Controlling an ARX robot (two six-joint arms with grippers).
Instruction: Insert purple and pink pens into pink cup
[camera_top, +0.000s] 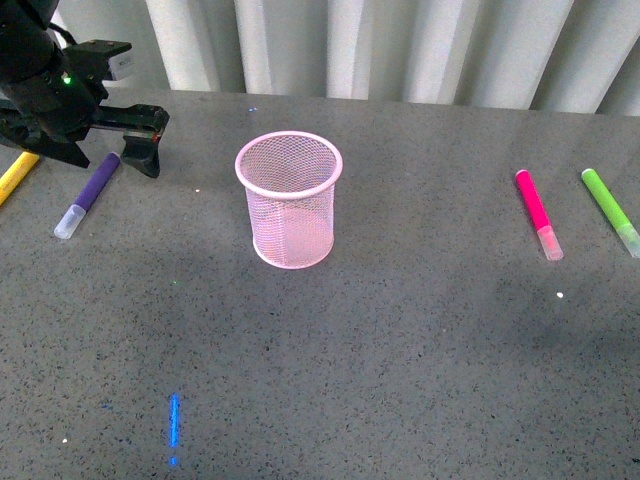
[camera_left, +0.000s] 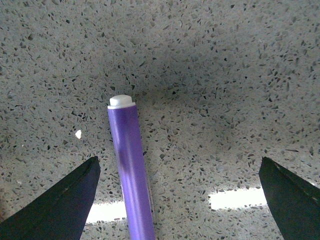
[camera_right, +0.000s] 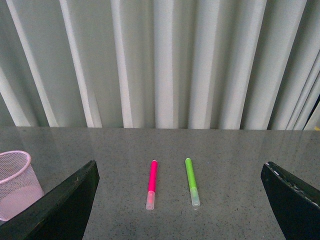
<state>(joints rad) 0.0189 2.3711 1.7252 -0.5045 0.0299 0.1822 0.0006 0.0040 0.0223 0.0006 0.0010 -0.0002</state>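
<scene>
The purple pen (camera_top: 90, 192) lies on the grey table at the far left, its clear cap toward me. My left gripper (camera_top: 147, 139) is open just behind its far end. In the left wrist view the purple pen (camera_left: 129, 170) lies between the open jaws of the left gripper (camera_left: 177, 200), close to one finger (camera_left: 65, 205) and not gripped. The pink pen (camera_top: 536, 210) lies at the right. The pink mesh cup (camera_top: 289, 200) stands upright in the middle and looks empty. My right gripper (camera_right: 180, 200) is open and empty, facing the pink pen (camera_right: 151, 182); it is out of the front view.
A yellow marker (camera_top: 15, 178) lies left of the purple pen. A lime green marker (camera_top: 610, 208) lies right of the pink pen, also in the right wrist view (camera_right: 191, 187). The cup (camera_right: 15, 185) shows at that view's edge. A pleated curtain (camera_top: 400, 45) backs the table.
</scene>
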